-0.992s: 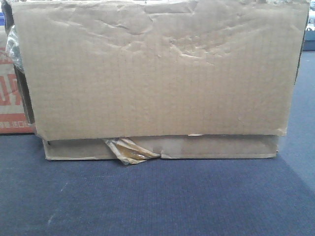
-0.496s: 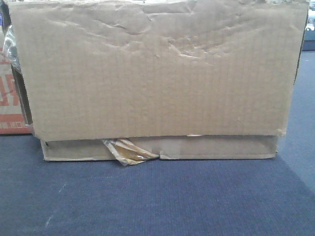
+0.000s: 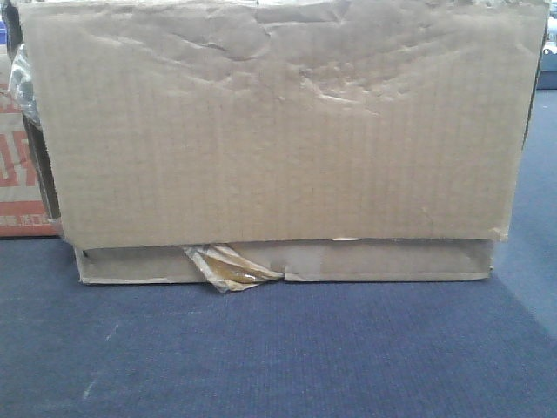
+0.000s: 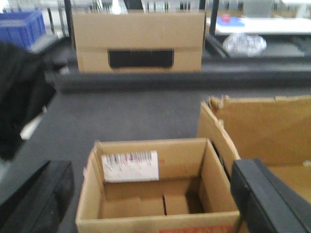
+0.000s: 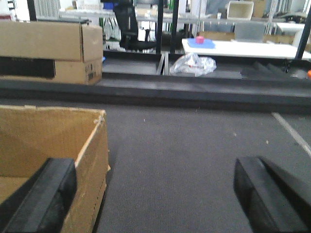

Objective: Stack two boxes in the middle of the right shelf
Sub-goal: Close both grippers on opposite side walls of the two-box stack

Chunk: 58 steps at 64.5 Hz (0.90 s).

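Barely a wobble in the last second: the large creased box (image 3: 278, 131) fills the front view where it was, on the blue carpet (image 3: 278, 357), its lower wall (image 3: 383, 261) showing under its hanging flap. The left gripper (image 4: 153, 194) and right gripper (image 5: 155, 194) hang spread wide and empty, so I'd say no lift has begun, and the shelf isn't in sight

Red-printed carton (image 4: 146, 221): stands open on the carpeted desk (image 5: 194, 145), toward the near edge. There is a white barcode label (image 4: 130, 165) on its inner back wall and brown cardboard pieces in the bottom.
Carton with a black band (image 4: 138, 41): sits at the far edge, on a dark raised ledge (image 5: 194, 92).
Crumpled clear plastic bag (image 5: 193, 63): lies beyond the far edge.
White table (image 5: 252, 48): stands behind the bag and carries a pink object (image 5: 199, 39).
Black office chair (image 5: 130, 29) and blue bin (image 4: 22, 26): in the background.
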Available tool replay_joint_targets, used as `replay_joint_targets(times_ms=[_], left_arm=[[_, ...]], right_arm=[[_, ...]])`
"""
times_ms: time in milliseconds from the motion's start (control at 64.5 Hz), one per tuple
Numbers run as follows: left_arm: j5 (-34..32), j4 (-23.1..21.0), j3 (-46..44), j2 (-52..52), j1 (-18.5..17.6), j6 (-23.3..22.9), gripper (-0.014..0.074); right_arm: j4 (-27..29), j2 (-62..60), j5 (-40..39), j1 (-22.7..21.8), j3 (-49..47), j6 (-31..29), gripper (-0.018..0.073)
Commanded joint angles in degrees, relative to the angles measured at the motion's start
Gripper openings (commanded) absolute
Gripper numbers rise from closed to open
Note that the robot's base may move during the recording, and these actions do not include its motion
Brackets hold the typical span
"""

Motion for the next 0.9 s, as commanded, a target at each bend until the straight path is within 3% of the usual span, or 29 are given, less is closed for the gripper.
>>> replay_joint_targets(times_ms=[0, 140, 264, 419, 667, 884], left_arm=[[2.99, -1.36, -2.39, 3.97, -0.4, 0.1, 0.0592], [12.77, -0.73, -10.82, 13.01, -0.4, 0.1, 0.0587], [27.8, -0.69, -23.67, 25.23, 1.59, 0.4, 0.0587], [40.76, -4.37, -37.51, 39.32, 7.76, 9.27, 0.0587], [39.0, -5.21, -42.49, 52.59, 14.02, 16.13, 0.0587], [34.37, -5.21, -42.49, 60.73, 15.44, 16.28, 0.0587]], right_arm=[[-0.02, 0.86, -2.09, 0.23, -0.38, -0.09, 0.057], [0.07, 0.86, -2.52, 0.23, -0.38, -0.09, 0.057], [0.07, 0.96, -2.16, 0.69, -0.38, -0.09, 0.057], [0.07, 0.96, -2.16, 1.04, -0.38, -0.09, 0.057], [0.07, 0.96, -2.16, 1.04, -0.38, -0.09, 0.057], [0.07, 1.95, -2.04, 1.03, -0.38, -0.09, 0.057]])
